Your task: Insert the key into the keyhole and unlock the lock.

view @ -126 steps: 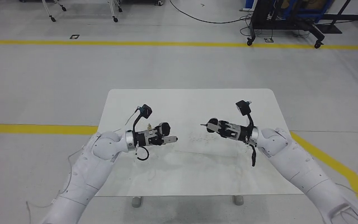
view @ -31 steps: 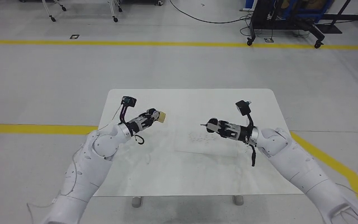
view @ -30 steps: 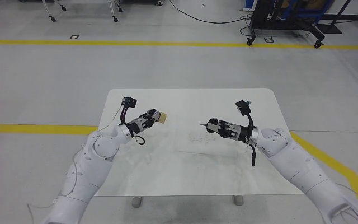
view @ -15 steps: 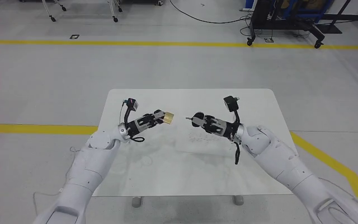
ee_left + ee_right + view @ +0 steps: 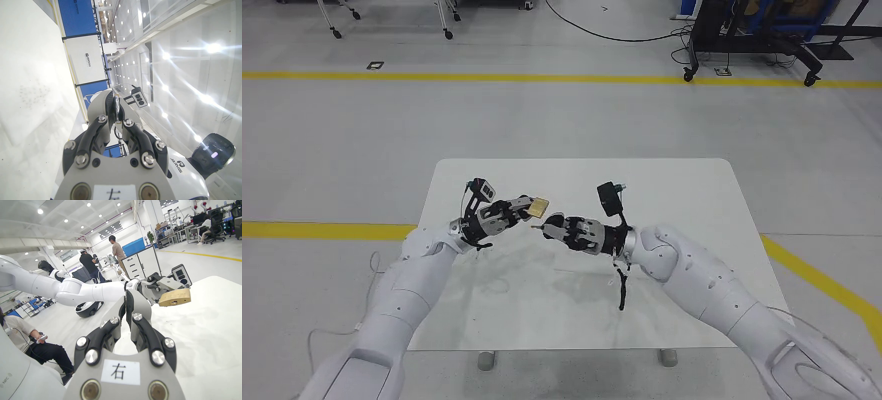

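Over the white table (image 5: 682, 200), the left gripper (image 5: 525, 209) holds a brass padlock (image 5: 539, 207) in the air above the tabletop's middle, its fingers clamped on the steel shackle (image 5: 116, 108), which shows edge-on between the ribbed pads in the left wrist view. The lock's body juts out past the fingertips, and its end face with the keyhole (image 5: 174, 302) is turned towards the right arm. The right gripper (image 5: 547, 224) hangs just beside the padlock but apart from it, pointing at it from the opposite side. Its fingers (image 5: 132, 306) are pressed tightly together, and the thin key pokes out from between them towards the padlock.
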`<action>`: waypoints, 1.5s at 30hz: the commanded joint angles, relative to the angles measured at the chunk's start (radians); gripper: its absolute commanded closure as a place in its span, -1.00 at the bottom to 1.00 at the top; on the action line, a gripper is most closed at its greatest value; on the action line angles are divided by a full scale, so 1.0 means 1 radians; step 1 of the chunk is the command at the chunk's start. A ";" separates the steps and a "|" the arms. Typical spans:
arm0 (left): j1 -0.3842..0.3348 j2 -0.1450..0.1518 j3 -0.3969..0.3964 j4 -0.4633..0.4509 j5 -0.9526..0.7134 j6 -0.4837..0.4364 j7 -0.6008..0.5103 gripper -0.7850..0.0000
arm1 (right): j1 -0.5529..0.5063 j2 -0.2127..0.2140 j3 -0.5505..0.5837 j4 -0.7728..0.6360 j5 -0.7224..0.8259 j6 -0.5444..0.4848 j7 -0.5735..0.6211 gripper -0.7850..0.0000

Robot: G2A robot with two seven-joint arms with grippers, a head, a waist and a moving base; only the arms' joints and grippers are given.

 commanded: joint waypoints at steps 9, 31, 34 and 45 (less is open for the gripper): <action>-0.027 -0.021 0.002 0.068 -0.058 0.002 -0.067 1.00 | 0.001 -0.078 -0.015 0.075 -0.250 0.014 -0.257 1.00; -0.028 -0.024 -0.013 0.035 0.018 -0.016 -0.070 1.00 | 0.031 -0.165 0.068 0.293 -0.372 0.043 -0.576 1.00; -0.021 -0.016 -0.020 0.005 0.056 -0.036 -0.049 1.00 | 0.033 -0.161 0.104 0.314 -0.354 0.000 -0.600 1.00; 0.054 0.025 0.001 -0.252 0.221 -0.053 -0.033 1.00 | 0.040 -0.152 0.134 0.327 -0.121 -0.007 -0.365 1.00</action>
